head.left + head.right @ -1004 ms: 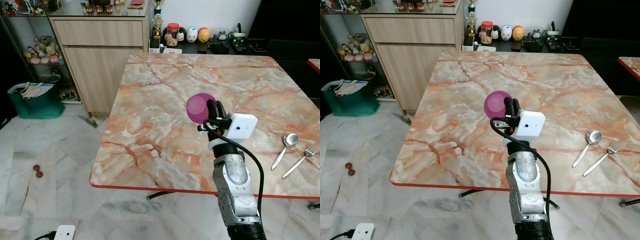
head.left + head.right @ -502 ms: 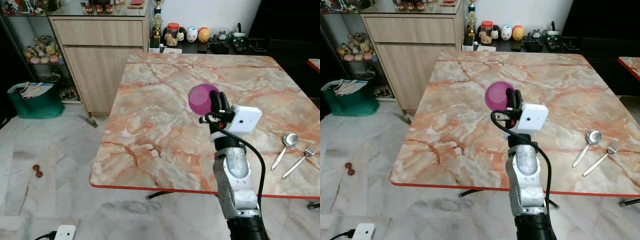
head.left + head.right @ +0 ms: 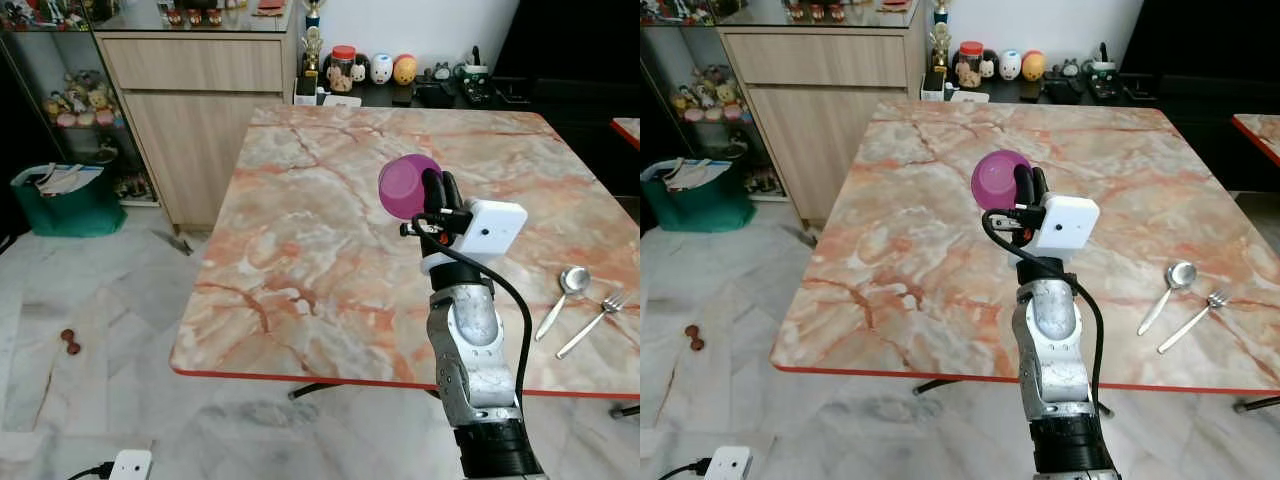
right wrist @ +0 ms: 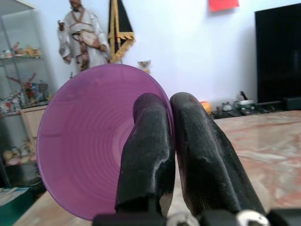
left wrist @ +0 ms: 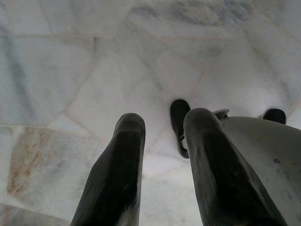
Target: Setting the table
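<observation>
- Left tool [image 5: 160, 155]: hanging idle above the pale marble floor [image 5: 70, 70]; its two black fingers stand apart with a clear gap between them, nothing held.
- White camera box [image 3: 130, 465]: on the left arm's wrist at the near left, cable attached.
- Right arm [image 3: 470, 350]: silver, raised upright at the table's near edge, with a black cable looping along it and a white camera box [image 3: 490, 228] at the wrist.
- Right tool [image 3: 436, 190]: fingers pressed together on the rim of the purple bowl [image 3: 405, 185]; in the wrist view one finger lies inside the rim and the other outside.
- Purple bowl: translucent plastic, held tipped on its side, lifted clear of the table, over the middle of the top.
- Table [image 3: 300, 250]: square, orange-veined marble top with a red edge.
- Spoon [image 3: 566, 292] and fork [image 3: 598, 318]: metal, lying side by side on the table's near right part, well apart from the bowl.
- Small dark red object [image 3: 68, 342]: on the floor to the left; kind not discernible.
- Green bag [image 3: 60, 200]: on the floor at far left, holding papers.
- Wooden sideboard [image 3: 200, 110]: beyond the table's left corner, beside a glass cabinet [image 3: 60, 90] of small figurines.
- Low dark shelf [image 3: 440, 92]: behind the table, carrying a jar with a red lid [image 3: 345, 62], round character figures [image 3: 394, 68] and a trophy [image 3: 316, 40].
</observation>
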`<state>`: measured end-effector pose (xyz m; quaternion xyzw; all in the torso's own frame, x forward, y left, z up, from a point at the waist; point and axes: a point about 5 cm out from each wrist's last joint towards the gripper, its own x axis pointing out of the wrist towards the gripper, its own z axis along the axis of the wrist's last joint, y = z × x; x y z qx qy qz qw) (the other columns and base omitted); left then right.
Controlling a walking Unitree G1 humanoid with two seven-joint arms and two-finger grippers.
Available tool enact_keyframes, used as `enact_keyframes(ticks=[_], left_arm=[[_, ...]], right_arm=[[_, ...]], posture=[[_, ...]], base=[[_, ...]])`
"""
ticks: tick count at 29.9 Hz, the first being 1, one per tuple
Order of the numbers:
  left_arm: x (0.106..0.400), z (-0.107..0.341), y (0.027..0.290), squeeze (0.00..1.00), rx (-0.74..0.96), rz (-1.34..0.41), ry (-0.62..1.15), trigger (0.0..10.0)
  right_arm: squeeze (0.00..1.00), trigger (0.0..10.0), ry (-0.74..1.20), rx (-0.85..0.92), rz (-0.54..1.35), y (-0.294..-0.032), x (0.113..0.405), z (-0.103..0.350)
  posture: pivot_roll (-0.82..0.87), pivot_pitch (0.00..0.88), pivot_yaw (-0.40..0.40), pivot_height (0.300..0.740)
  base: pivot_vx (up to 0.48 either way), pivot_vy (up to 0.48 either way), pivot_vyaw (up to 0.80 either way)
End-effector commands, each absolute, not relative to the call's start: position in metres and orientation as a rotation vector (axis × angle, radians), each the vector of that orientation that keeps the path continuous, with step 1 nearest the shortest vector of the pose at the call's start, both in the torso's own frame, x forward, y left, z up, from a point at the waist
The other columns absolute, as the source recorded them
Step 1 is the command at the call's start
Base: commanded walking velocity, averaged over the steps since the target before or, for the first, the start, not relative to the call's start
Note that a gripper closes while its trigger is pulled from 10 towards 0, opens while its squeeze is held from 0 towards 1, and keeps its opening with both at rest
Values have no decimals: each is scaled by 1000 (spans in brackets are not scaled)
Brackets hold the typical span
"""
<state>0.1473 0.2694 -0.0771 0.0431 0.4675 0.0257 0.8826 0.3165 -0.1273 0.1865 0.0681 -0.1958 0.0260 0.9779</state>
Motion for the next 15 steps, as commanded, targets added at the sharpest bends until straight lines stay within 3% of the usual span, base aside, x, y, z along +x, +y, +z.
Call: enact_keyframes(ticks=[1,15], left_arm=[[143,-78,271,0,107,45,989,10000],[144,-78,271,0,104,47,988,10000]], right_arm=[[0,10000,-410,139,44,-129,317,190],[0,10000,-410,143,52,-127,320,191]], posture=[[18,0,-26,740],[17,0,-24,740]], base=[[0,-262,0],[0,-262,0]])
